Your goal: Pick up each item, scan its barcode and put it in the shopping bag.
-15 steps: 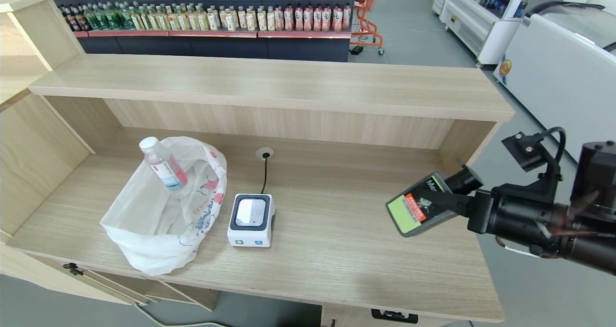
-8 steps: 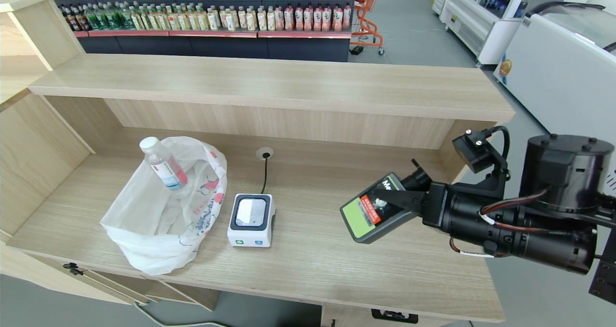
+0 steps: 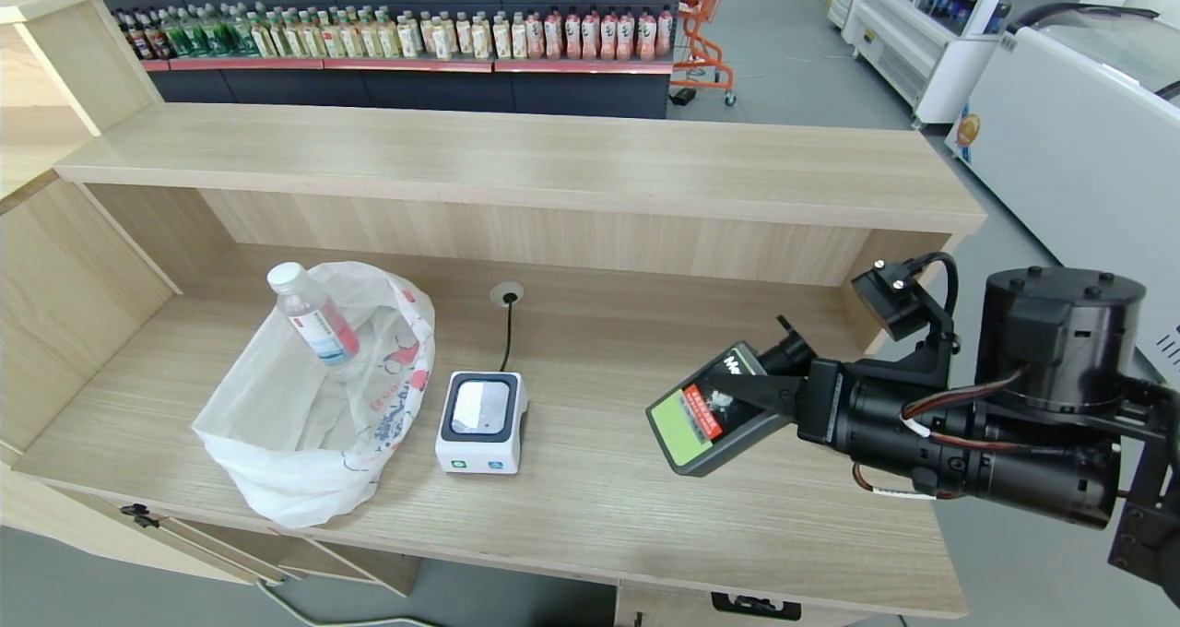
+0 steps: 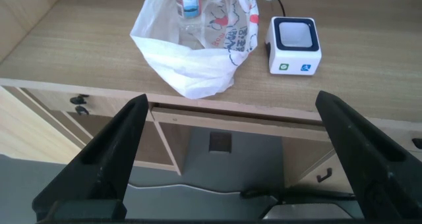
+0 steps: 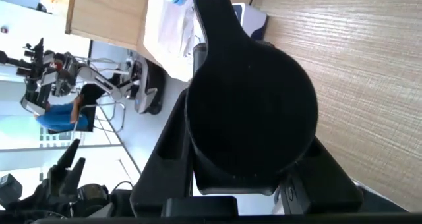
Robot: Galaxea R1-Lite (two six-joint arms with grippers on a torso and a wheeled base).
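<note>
Head view has the right gripper (image 3: 770, 389) clamped on a dark box (image 3: 701, 415), held above the bench (image 3: 627, 516), well to the right of the scanner (image 3: 481, 419). Scanning looks to be the step in hand. Next, the box's barcode face needs presenting to the scanner window before going into the shopping bag (image 3: 295, 452).

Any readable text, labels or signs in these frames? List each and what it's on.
box in the right gripper: white letters partly hidden, red label too small to read.
bottle label: too small to read.
shopping bag: red print, blurred.
scanner: one green and one blue icon, no legible words.
Nothing can be quoted with confidence.
</note>
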